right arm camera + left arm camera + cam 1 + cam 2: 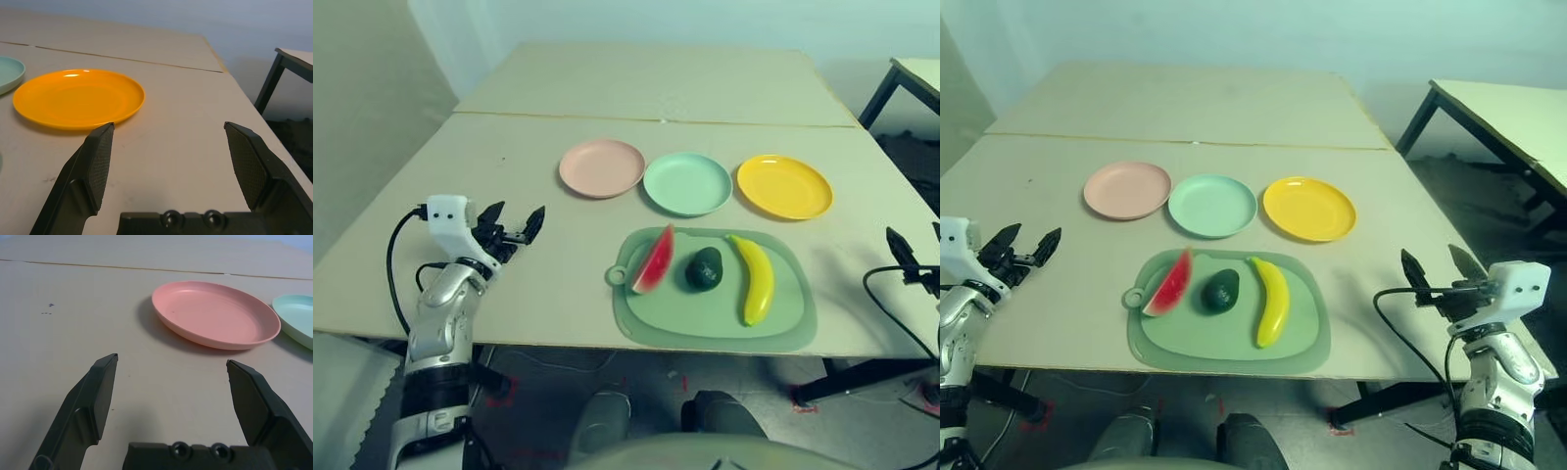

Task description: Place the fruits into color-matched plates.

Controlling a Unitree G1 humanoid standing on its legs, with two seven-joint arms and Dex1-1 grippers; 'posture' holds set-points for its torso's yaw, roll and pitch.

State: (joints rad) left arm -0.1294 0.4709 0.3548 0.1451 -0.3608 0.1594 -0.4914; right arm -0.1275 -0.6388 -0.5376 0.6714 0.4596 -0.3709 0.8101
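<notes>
Both my left hand (514, 227) and right hand (1440, 269) spread, empty, flanking the green mat (783, 328). Watermelon wedge (654, 260) looks light, rigid; I'd pinch its flat faces.

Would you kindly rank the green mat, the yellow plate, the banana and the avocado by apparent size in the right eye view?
1. green mat
2. yellow plate
3. banana
4. avocado

The plate lies farther from the camera, yet looks clearly larger than the banana.

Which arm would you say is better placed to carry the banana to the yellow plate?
Probably the right: the banana and yellow plate lie on the right claw's side, and it is open.
</notes>
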